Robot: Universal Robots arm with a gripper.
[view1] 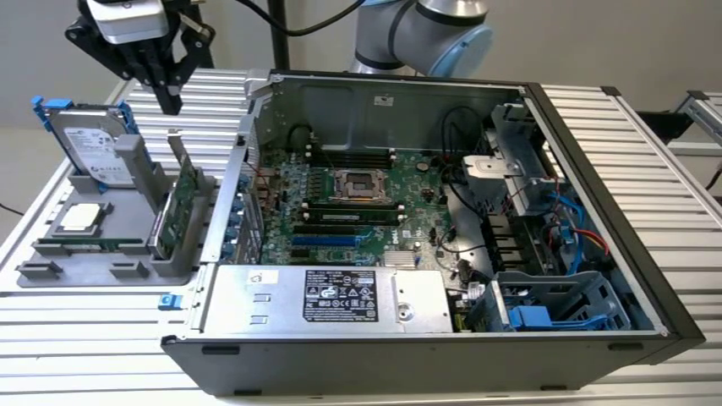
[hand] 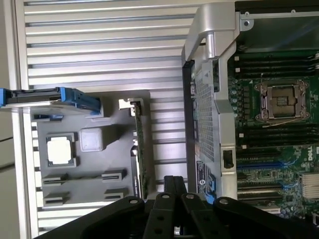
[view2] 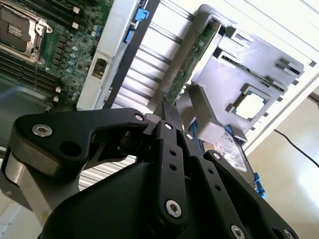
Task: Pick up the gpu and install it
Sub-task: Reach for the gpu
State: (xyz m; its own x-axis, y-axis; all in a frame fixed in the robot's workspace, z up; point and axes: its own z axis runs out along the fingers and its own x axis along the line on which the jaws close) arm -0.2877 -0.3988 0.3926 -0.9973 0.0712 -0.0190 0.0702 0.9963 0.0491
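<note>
The gpu (view1: 181, 207) stands on edge in a slot of the grey holder tray (view1: 68, 271), at the exterior view's left, just outside the open computer case (view1: 587, 118). Its green board faces the case and its silver end bracket (view1: 177, 145) points up. My gripper (view1: 169, 103) hangs above the tray's far end, a little above and behind the bracket, fingers pressed together with nothing in them. In both wrist views the card appears edge-on, gpu (hand: 139, 149) and gpu (view2: 192, 59), beyond my black fingertips (hand: 174, 181) and gripper (view2: 164, 107).
On the tray a silver hard drive (view1: 96, 144) in a blue frame stands upright and a processor chip (view1: 81, 217) lies flat. Inside the case are the motherboard (view1: 338, 211) with blue card slots (view1: 327, 239), a power supply (view1: 327, 296) and cables (view1: 564, 228).
</note>
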